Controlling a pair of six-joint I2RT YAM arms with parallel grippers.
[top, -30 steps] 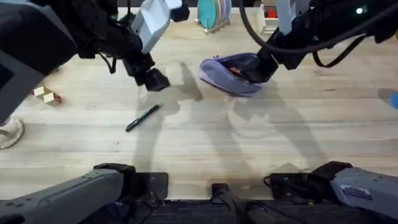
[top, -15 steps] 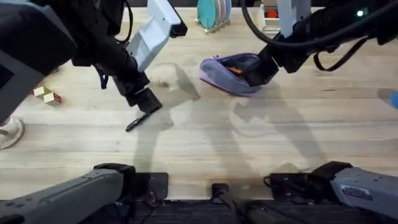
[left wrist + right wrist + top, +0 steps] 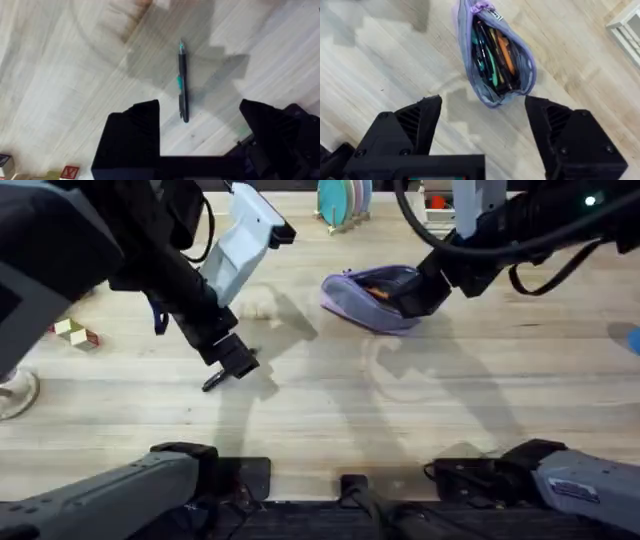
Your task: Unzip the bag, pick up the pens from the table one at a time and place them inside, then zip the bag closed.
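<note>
One black pen point(image 3: 182, 86) with a green mark lies on the table point(image 3: 330, 410). My left gripper point(image 3: 200, 117) hovers just over it, open, with one end of the pen between the fingers. From overhead the left gripper point(image 3: 235, 360) covers most of the pen point(image 3: 213, 382). The lavender bag point(image 3: 365, 305) lies unzipped at the back centre. Dark, green and orange pens show inside the bag point(image 3: 466, 50). My right gripper point(image 3: 482, 102) is open above one end of it, a finger on either side. Overhead, the right gripper point(image 3: 420, 292) sits at the bag's right end.
Small wooden blocks point(image 3: 75, 333) lie at the left, and a white round object point(image 3: 15, 395) at the left edge. A rack of coloured plates point(image 3: 340, 200) and a white rack point(image 3: 432, 202) stand at the back. A blue item point(image 3: 633, 338) pokes in at the right edge.
My left gripper has come forward and down from behind the pen until it sits right over it. The right gripper and the bag have barely moved.
</note>
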